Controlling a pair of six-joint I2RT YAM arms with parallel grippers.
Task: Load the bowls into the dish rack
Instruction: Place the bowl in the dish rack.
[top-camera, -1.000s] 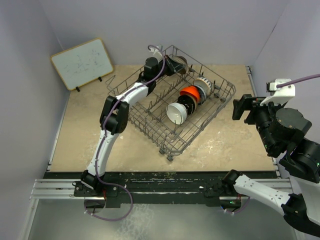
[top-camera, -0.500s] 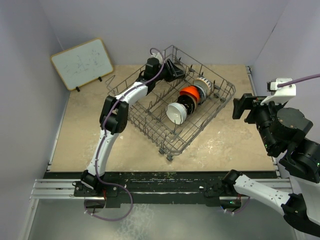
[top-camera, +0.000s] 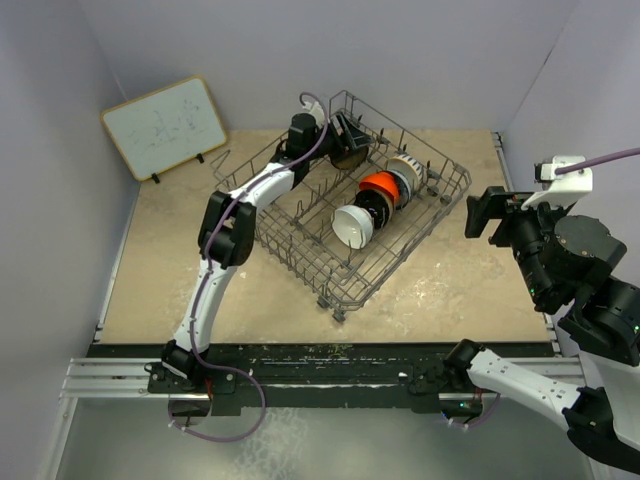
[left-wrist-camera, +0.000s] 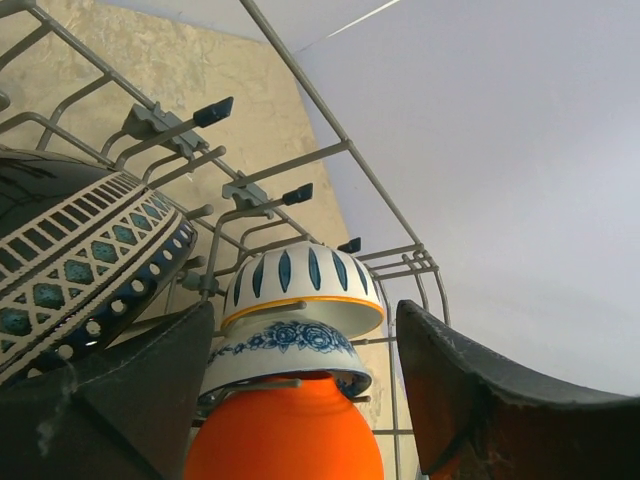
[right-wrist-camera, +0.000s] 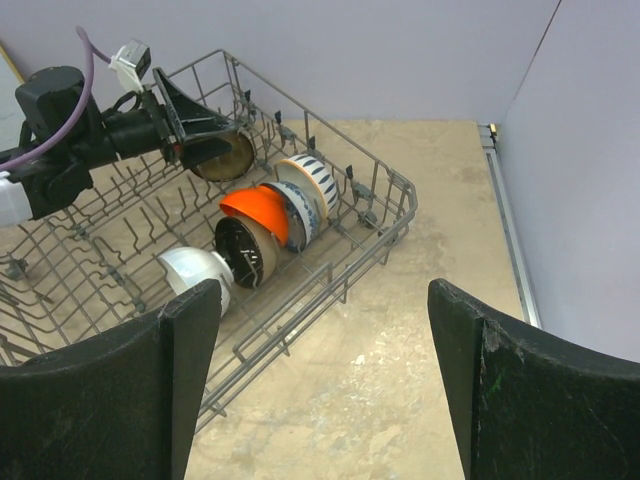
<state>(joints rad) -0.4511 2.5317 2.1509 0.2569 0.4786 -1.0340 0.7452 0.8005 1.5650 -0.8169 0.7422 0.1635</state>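
Now the brown bowl (right-wrist-camera: 222, 152) sits in the far corner of the dish rack (top-camera: 395, 255), leaning among the tines. The left claw (top-camera: 346, 138), which was pinching it a second ago, has spread its fingers and let it go. From above I cannot tell whether one finger is brushing the bowl's rim. In the left wrist view the patterned curve hard against the left finger is probably this same bowl.

Nearer the middle of the rack stands a row of five: white bowl (top-camera: 352, 226), black bowl (top-camera: 372, 206), orange bowl (top-camera: 379, 185), blue-and-white bowl (top-camera: 398, 182) and cream bowl (top-camera: 410, 165), packed side by side. I count all six in the rack, so I judge the loading done once this arm is clear.

Room is tight for the left claw. The rack's far rim wire runs just beside it, tines stand below, and the released bowl lies beside its left finger, so I would leave upward, where nothing blocks the way. A sideways pull could tip the bowl.

The right claw (top-camera: 482, 216) hangs spread and empty, well apart from the rack, above the right edge of the desk (top-camera: 150, 270) and close to the side wall (top-camera: 590, 90). The whiteboard (top-camera: 165, 125) leans in the far left corner, clear of both arms.
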